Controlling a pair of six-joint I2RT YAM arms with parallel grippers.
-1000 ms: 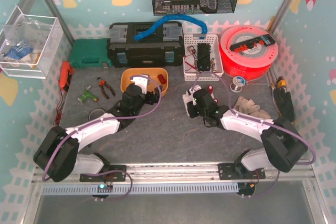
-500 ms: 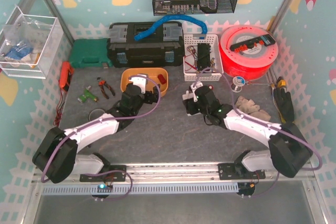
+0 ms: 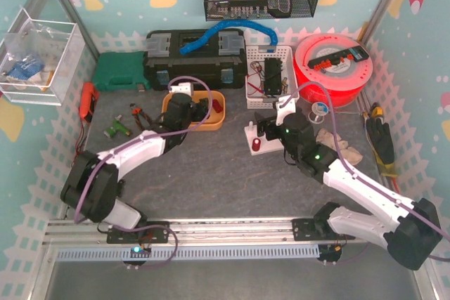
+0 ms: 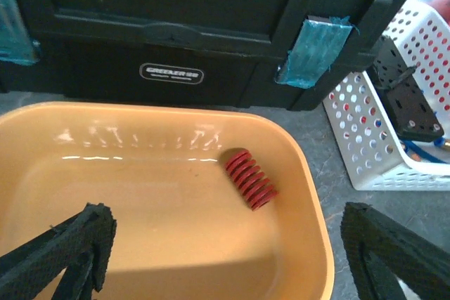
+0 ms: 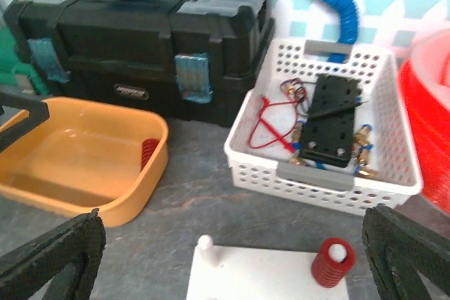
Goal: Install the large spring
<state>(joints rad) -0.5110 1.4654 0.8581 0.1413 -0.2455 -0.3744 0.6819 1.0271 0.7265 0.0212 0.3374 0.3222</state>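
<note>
A white base plate with at least three upright pegs lies on the grey table. Two red springs sit on its pegs, one at the front left and one at the back right, and the back left peg is bare. My right gripper hangs open above and behind the plate, touching nothing. A third red spring lies on its side in the orange tray, near the right wall. My left gripper hovers open over that tray, empty. I cannot tell which spring is the largest.
A black toolbox with a blue hose on it stands behind the tray. A white perforated basket holding a black plate and wires sits behind the base plate. A red spool is at the back right, pliers at the left.
My right gripper has opened and drawn back up off the base plate, leaving a red spring on its peg. My left arm has reached forward over the orange tray, its jaws narrowing a little.
</note>
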